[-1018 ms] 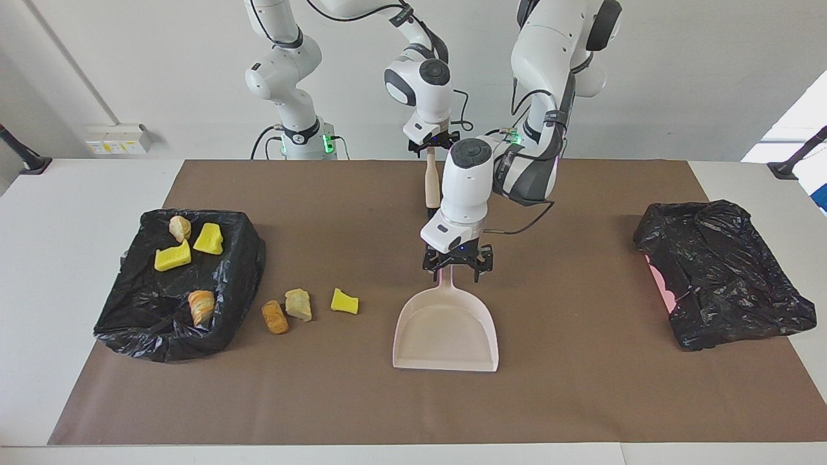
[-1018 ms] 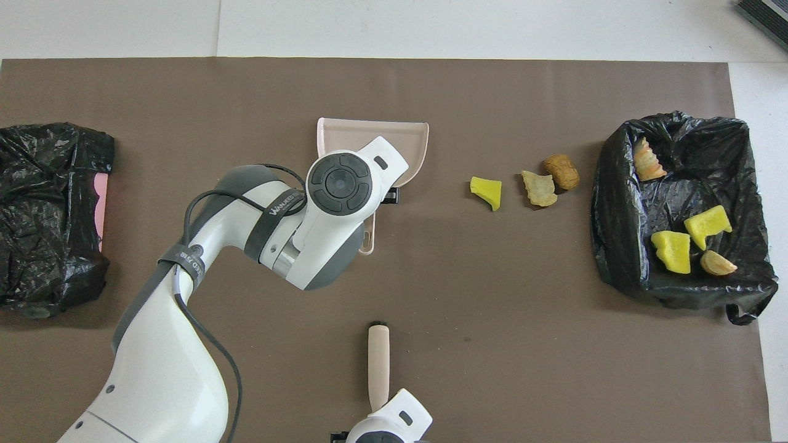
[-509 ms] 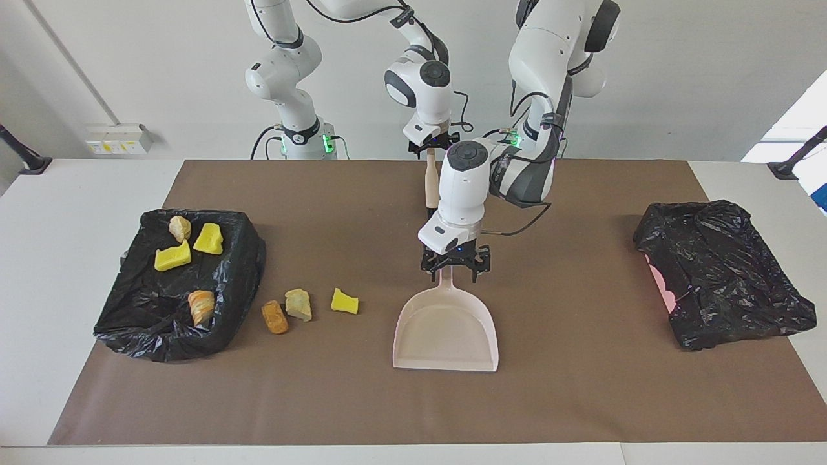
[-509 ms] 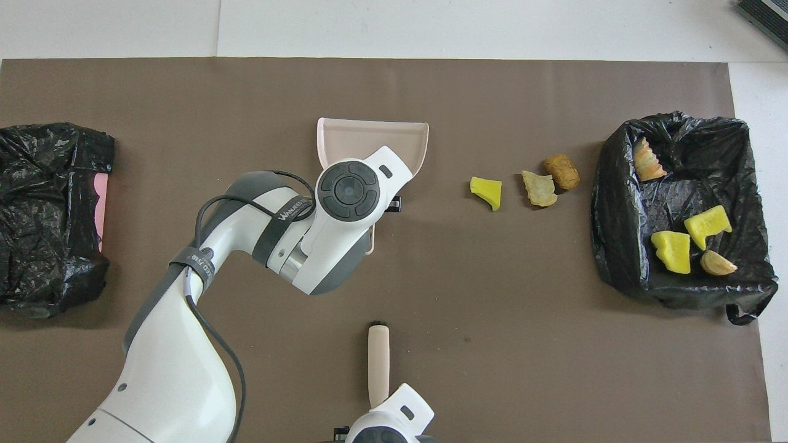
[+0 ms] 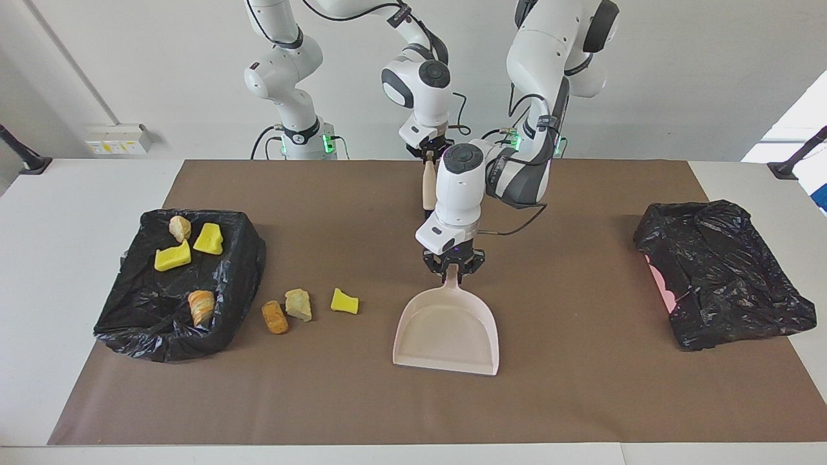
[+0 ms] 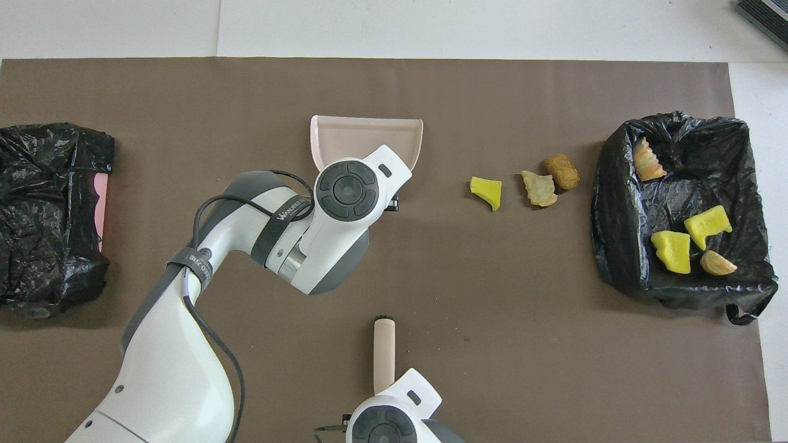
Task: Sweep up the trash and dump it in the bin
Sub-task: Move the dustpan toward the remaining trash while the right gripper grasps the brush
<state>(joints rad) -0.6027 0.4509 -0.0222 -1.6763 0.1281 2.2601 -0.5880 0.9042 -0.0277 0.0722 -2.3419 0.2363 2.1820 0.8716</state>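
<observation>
Left claw (image 5: 453,276) has just clenched on the dustpan (image 5: 447,336) handle; right claw (image 5: 428,154) now grips the hand brush (image 5: 428,185). Three trash (image 5: 299,303) scraps lie beside the bin (image 5: 240,271), unswept; sweeping can start.

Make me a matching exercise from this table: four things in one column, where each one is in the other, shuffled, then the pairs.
Things
1. dustpan
2. brush
3. orange-brown lump
4. yellow sponge

Places
A. inside the bag-lined bin
B. handle in the right claw
C. on the brown mat beside the bin
D. handle in the left claw

Pairs: 1-D, 2-B, 3-C, 4-A
</observation>
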